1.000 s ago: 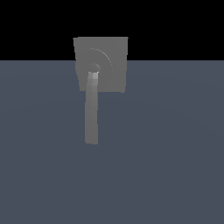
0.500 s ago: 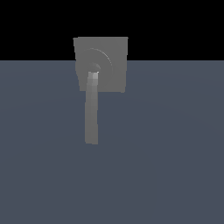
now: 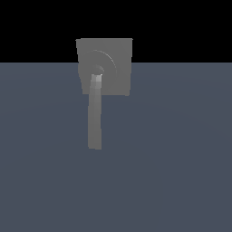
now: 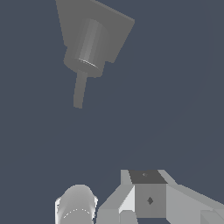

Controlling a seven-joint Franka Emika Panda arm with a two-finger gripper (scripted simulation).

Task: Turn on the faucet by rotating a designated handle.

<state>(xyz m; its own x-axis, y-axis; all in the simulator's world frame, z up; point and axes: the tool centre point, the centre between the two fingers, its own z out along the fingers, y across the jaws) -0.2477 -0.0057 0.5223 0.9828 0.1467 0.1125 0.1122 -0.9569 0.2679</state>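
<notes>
The faucet (image 3: 106, 68) is a matte grey square block standing at the far edge of a flat blue-grey floor (image 3: 172, 158), its top rising into the black background. Raised concentric rings mark its face. The handle (image 3: 94, 113) leaves the ring centre and runs toward the near side as a long, slim, slightly curved bar, brightest at the pivot and ending in a squared tip. In the exterior view it sits a little left of the block's centre line.

From the wrist view, the faucet (image 4: 94, 33) shows a cylindrical boss standing out from the block, with the handle (image 4: 79, 91) curving off below it.

Open floor surrounds the handle on the exterior view's left, right and near sides; nothing touches it along its length.

The gripper is not visible in the exterior view. The wrist view shows only grey and white arm hardware (image 4: 148, 199) at the frame edge, well apart from the faucet. The fingertips are out of view, so the jaw opening cannot be told, and nothing is seen held.
</notes>
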